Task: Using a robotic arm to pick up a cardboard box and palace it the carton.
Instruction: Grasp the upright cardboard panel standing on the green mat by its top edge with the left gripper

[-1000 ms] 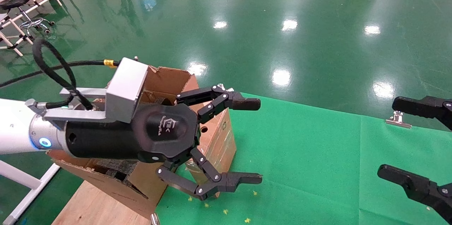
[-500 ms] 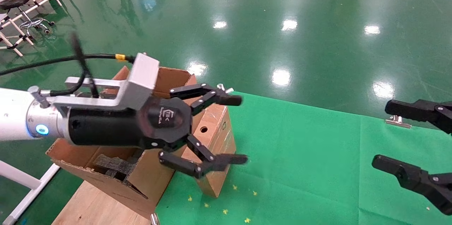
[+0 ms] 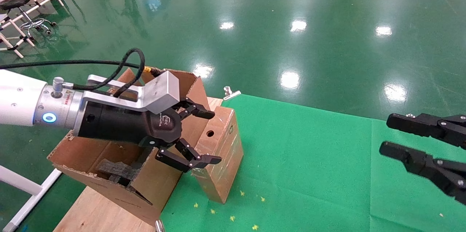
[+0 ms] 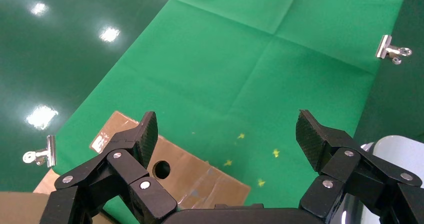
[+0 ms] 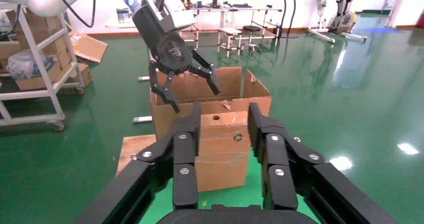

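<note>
We see open green cloth (image 3: 309,159) right of the cardboard box (image 3: 218,152); the carton (image 3: 109,166) blocks its left side.

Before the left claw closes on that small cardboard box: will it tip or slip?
The cardboard box stands on edge, clear of the carton, so a push would probably tip it. Closed corrugated faces look stiff; taped patches may be slick. The left claw is open above it.

Left gripper (image 5: 189,89) hovers spread above carton (image 5: 235,91).
</note>
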`<state>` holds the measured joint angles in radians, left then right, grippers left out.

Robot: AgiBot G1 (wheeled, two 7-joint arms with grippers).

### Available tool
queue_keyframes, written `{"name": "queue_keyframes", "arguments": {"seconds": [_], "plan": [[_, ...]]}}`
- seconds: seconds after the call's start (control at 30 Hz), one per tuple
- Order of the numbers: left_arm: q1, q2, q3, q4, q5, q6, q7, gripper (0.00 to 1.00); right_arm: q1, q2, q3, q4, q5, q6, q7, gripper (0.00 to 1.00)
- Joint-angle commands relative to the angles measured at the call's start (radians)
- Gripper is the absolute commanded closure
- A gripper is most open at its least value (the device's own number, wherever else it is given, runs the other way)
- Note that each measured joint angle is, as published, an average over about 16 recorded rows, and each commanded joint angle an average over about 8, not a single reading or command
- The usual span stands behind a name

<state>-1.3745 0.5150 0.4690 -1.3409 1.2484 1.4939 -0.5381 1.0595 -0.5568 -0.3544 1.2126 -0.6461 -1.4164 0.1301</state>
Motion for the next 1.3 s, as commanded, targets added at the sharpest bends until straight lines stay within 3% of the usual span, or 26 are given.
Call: {"name": "queue_keyframes", "arguments": {"seconds": [0.03, 0.23, 0.57, 0.73, 1.17, 1.2, 1.3], "plan": [[-0.014, 0.001, 0.006, -0.001, 0.022, 0.002, -0.008, 0.0, 0.0, 0.0, 0.0, 0.0, 0.0, 0.0, 0.0, 1.0], [-0.038, 0.021, 0.032, 0.033, 0.053, 0.02, -0.069, 0.0, 0.0, 0.0, 0.0, 0.0, 0.0, 0.0, 0.0, 1.0], [-0.229, 0.152, 0.162, 0.101, 0.296, 0.069, -0.418, 0.0, 0.0, 0.0, 0.0, 0.0, 0.0, 0.0, 0.0, 1.0], [-0.309, 0.21, 0.247, 0.134, 0.378, 0.087, -0.541, 0.0, 0.0, 0.0, 0.0, 0.0, 0.0, 0.0, 0.0, 1.0], [-0.371, 0.28, 0.42, 0.206, 0.417, 0.076, -0.679, 0.0, 0.0, 0.0, 0.0, 0.0, 0.0, 0.0, 0.0, 1.0], [-0.373, 0.282, 0.428, 0.205, 0.418, 0.075, -0.686, 0.0, 0.0, 0.0, 0.0, 0.0, 0.0, 0.0, 0.0, 0.92], [-0.375, 0.289, 0.447, 0.196, 0.426, 0.07, -0.706, 0.0, 0.0, 0.0, 0.0, 0.0, 0.0, 0.0, 0.0, 0.55]]}}
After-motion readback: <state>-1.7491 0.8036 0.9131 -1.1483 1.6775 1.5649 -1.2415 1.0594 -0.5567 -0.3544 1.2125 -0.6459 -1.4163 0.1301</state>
